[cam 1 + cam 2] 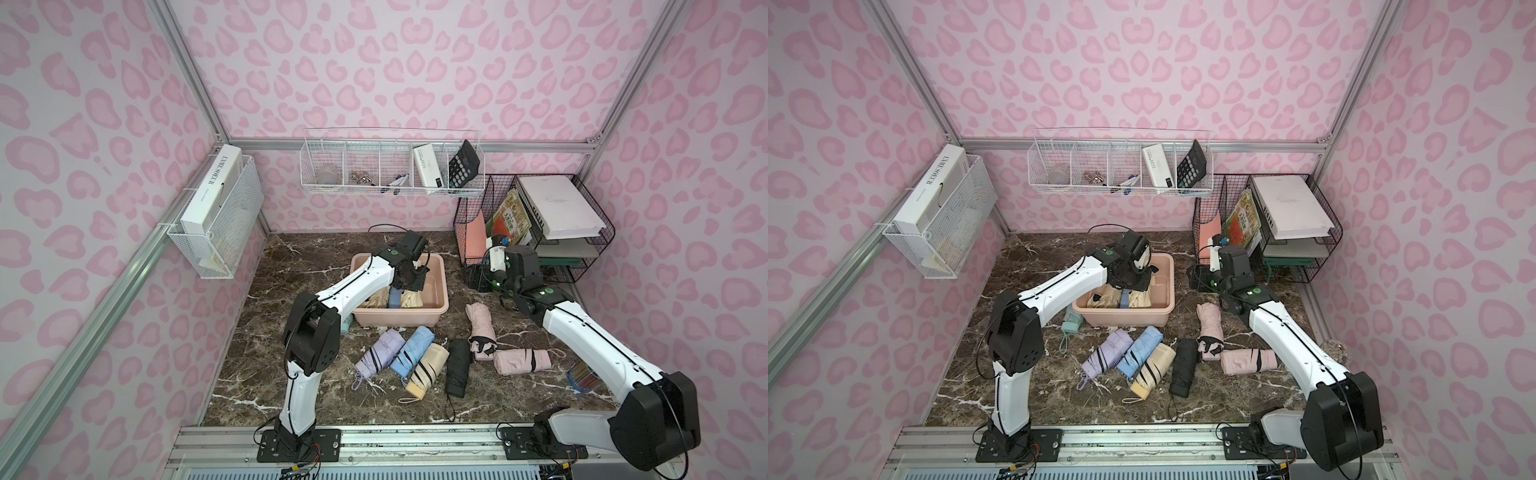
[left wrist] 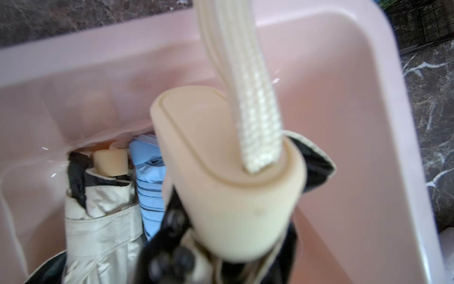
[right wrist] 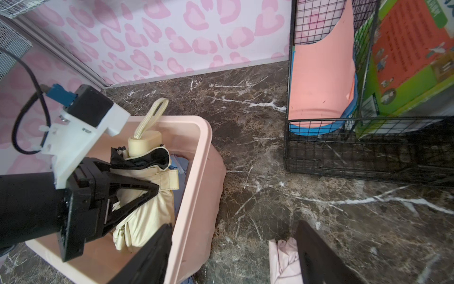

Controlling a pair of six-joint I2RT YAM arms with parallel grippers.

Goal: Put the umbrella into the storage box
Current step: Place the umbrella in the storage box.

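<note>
The pale pink storage box [image 1: 441,286] [image 1: 1169,286] sits mid-table. My left gripper [image 1: 409,279] [image 1: 1138,277] hangs over it, shut on a cream umbrella [image 3: 145,196] that stands handle-up inside the box. The left wrist view shows that umbrella's handle [image 2: 221,177] and strap close up, with the box wall [image 2: 344,73] behind. A second cream umbrella [image 2: 98,216] and a blue one [image 2: 149,186] lie in the box beside it. My right gripper [image 1: 478,278] [image 3: 233,258] is open, high over the table right of the box, by the wire rack, holding nothing.
Several folded umbrellas lie in front of the box: lilac [image 1: 380,353], blue [image 1: 411,351], cream [image 1: 428,370], black [image 1: 457,368] and two pink [image 1: 480,328] [image 1: 521,361]. A teal one [image 1: 1071,322] lies left of the box. A black wire file rack [image 1: 582,249] stands back right.
</note>
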